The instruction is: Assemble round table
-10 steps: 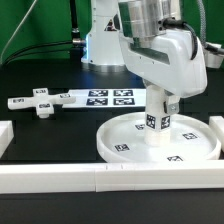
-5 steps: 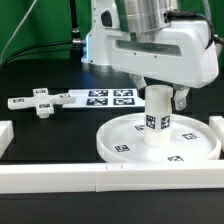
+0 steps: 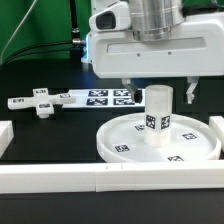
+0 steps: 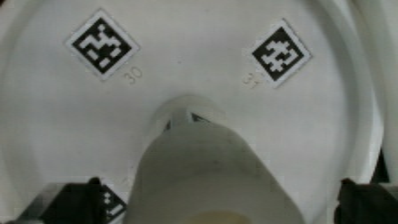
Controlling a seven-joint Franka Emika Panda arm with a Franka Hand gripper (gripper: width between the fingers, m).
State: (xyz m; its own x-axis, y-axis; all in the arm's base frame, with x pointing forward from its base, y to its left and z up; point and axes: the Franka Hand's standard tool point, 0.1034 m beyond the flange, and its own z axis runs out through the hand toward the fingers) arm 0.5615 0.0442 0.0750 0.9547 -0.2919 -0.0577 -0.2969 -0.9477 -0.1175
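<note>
The round disc lies flat on the black table, tags on its face, and fills the wrist view. The stubby tagged post stands upright at its centre and shows in the wrist view. My gripper is open just above the disc, one finger on each side of the post's top, both apart from it. In the wrist view the gripper shows its dark fingertips at the edges, with the post between them. The cross-shaped piece lies at the exterior view's left.
The marker board lies behind the disc, beside the cross-shaped piece. White border rails run along the front, the left and the right of the table.
The hand has turned about the post to face the camera squarely. Its fingers have spread from close against the post to well apart. Post and disc have not moved.
</note>
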